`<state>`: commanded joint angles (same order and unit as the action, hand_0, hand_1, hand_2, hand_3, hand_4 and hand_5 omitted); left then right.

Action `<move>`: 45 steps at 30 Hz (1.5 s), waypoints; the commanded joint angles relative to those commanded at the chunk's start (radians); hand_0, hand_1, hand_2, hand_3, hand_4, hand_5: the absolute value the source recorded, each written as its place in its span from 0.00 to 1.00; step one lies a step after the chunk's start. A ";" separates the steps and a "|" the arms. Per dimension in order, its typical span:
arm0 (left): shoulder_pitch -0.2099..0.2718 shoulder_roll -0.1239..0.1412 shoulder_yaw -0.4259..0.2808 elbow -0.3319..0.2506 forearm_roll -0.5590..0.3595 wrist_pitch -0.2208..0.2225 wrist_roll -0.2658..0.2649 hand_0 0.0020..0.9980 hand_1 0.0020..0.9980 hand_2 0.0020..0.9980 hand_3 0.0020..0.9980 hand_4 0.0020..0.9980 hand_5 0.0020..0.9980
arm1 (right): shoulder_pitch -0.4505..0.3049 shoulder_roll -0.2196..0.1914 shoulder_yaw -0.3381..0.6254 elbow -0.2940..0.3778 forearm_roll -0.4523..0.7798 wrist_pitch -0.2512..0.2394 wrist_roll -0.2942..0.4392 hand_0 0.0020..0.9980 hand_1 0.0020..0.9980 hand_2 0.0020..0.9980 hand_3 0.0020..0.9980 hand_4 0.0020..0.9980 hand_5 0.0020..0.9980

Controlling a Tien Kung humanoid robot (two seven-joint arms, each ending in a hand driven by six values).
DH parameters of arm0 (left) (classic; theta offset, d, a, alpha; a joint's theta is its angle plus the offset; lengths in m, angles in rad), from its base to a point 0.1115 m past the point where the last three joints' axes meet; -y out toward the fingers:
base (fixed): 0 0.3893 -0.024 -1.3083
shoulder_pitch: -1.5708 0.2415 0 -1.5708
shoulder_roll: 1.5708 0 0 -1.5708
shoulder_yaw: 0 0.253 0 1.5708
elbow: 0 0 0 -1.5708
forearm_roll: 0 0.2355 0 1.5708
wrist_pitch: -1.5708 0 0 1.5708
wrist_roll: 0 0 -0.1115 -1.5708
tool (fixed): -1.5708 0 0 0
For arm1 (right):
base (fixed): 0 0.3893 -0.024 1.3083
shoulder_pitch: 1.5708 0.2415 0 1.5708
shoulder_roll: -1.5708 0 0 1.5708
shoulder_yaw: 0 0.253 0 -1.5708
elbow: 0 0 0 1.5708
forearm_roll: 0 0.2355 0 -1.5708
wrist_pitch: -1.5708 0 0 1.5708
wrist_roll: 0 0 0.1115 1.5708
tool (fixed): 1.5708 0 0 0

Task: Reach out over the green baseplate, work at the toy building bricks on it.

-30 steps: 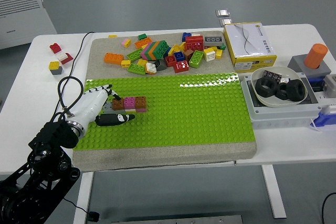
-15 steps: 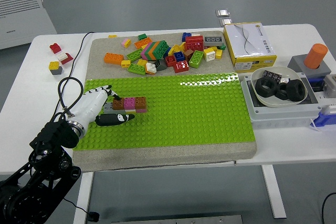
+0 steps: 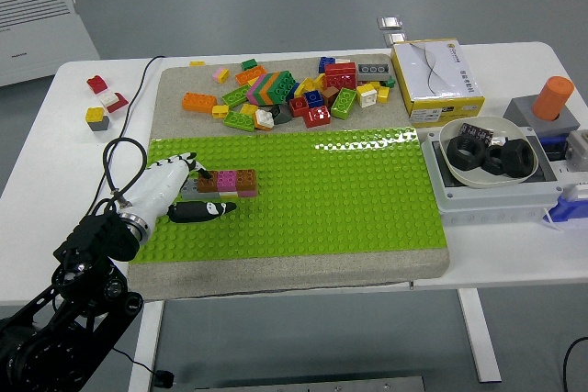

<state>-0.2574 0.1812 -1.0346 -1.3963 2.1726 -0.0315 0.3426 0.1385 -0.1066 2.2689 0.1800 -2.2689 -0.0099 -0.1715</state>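
The robot's left hand [image 3: 175, 192] has edged slightly forward across the green baseplate [image 3: 349, 190], fingers loosely spread, empty, beside the brick row [image 3: 227, 181].

Grey brick [image 3: 189, 187] half hidden behind left robot hand [image 3: 180, 188], box print unreadable [image 3: 435, 69]

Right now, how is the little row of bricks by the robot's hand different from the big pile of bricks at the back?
The brick row sits on the green baseplate; the brick pile lies on the grey mat beyond it. The row is short and lined up; the pile is jumbled and much bigger. Both are colourful toy bricks.
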 joint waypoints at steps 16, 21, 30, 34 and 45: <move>0.002 -0.005 -0.007 0.031 -0.042 0.022 -0.027 1.00 0.98 0.97 0.66 1.00 0.62 | -0.001 0.001 0.000 0.000 0.000 0.001 0.000 0.66 0.62 0.63 0.71 0.72 0.97; 0.002 -0.010 -0.018 0.019 -0.084 0.049 -0.054 1.00 0.98 0.97 0.66 1.00 0.62 | -0.003 0.002 0.000 0.000 0.000 0.001 0.000 0.66 0.62 0.63 0.71 0.72 0.97; 0.013 -0.014 -0.044 -0.023 -0.136 0.068 -0.069 0.98 0.97 0.96 0.65 1.00 0.60 | -0.005 0.003 0.000 0.000 0.000 0.000 -0.002 0.66 0.62 0.63 0.71 0.72 0.97; 0.018 -0.005 -0.078 -0.061 -0.192 0.098 -0.095 0.98 0.97 0.96 0.65 1.00 0.60 | -0.006 0.005 0.000 0.000 0.000 0.000 -0.003 0.66 0.62 0.63 0.71 0.72 0.97; -0.040 0.209 -0.261 -0.366 -0.601 0.134 -0.329 0.90 0.83 0.82 0.65 0.64 0.49 | -0.013 0.017 -0.070 0.000 0.000 -0.006 -0.002 0.66 0.62 0.63 0.71 0.72 0.97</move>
<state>-0.2971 0.3900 -1.2952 -1.7624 1.5719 0.1028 0.0138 0.1259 -0.0900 2.1988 0.1800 -2.2689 -0.0155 -0.1735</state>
